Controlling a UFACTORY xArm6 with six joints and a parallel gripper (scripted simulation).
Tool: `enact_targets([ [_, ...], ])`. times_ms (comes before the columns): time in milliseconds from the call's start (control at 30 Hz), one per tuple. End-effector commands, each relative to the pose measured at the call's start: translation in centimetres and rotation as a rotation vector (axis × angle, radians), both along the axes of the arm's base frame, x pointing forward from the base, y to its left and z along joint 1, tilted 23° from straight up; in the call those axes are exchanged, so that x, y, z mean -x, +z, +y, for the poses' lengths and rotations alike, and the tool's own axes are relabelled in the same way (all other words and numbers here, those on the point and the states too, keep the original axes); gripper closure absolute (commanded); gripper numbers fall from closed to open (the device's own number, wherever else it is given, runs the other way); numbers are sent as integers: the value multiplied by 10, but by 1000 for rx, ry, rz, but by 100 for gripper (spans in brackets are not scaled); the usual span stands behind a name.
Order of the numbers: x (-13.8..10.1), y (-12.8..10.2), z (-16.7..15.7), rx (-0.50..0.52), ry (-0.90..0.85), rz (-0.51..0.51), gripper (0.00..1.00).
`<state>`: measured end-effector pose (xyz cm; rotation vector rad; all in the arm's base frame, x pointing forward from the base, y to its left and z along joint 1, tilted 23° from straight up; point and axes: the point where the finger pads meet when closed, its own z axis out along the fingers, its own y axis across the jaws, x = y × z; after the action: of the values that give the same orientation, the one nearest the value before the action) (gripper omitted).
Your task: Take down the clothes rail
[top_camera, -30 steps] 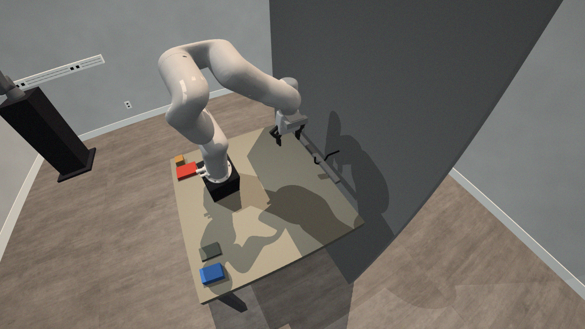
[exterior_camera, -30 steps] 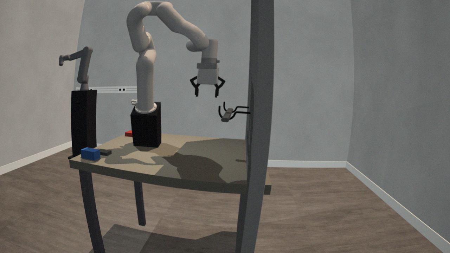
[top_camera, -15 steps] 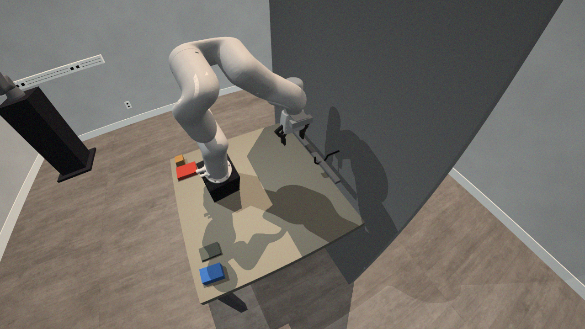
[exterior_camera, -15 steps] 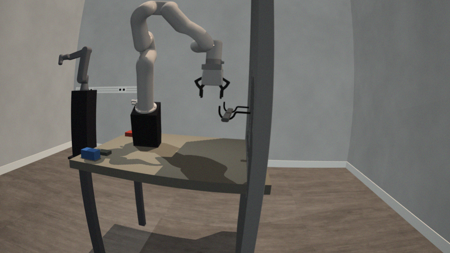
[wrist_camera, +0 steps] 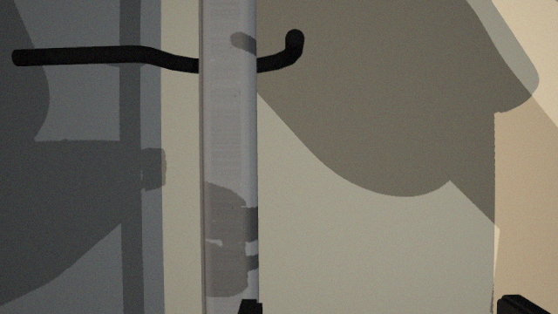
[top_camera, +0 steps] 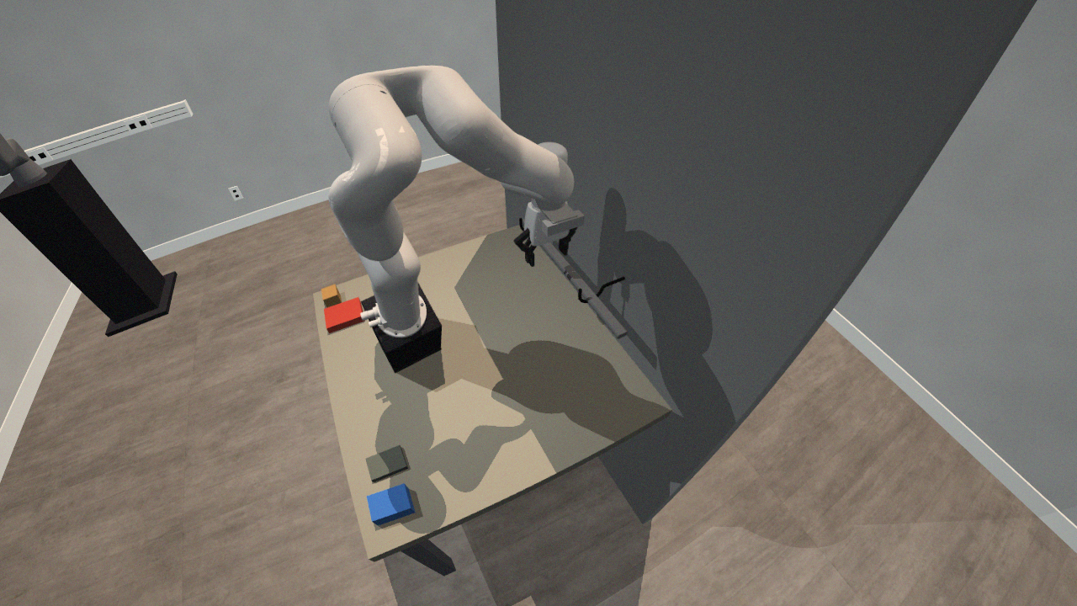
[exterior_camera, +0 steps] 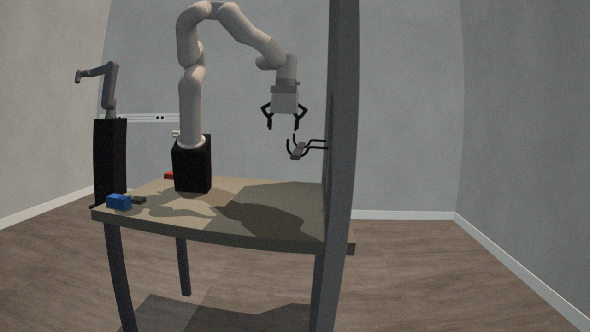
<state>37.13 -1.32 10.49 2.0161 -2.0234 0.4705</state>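
rail (top_camera: 595, 300) lay across two wall hooks (top_camera: 600, 287), parallel to the wall panel (top_camera: 753, 188), above the counter (top_camera: 466, 422)'s far edge | gripper (exterior_camera: 283, 122) hung just above the rail, fingers wide apart, empty; rail off to one side of the gap in the wrist view | arm base (top_camera: 421, 348) stood on the counter, well apart from the wall | small blocks (top_camera: 389, 503) lay at the counter's near corner; others behind the base

Light is even and moderately dim, coming from high up on the arm's side, away from the wall panel (top_camera: 753, 151). It throws hard-edged shadows of the arm (top_camera: 391, 151) across the tabletop (top_camera: 481, 452) and up the panel. Overlapping shadows of different darkness suggest more than one lamp. No glare shows anywhere. The top and exterior views bend straight edges near the borders, so the panel bows. The wrist view is sharp, with the clothes rail (wrist_camera: 228, 131) crossed by soft grey shadow patches.
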Motion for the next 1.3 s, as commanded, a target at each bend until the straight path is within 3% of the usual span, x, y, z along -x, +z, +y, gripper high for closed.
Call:
enact_targets([
  [0,-7,0,0,-1,1,-3,0],
  [1267,-63,-7,-4,-1,1,-4,0],
])
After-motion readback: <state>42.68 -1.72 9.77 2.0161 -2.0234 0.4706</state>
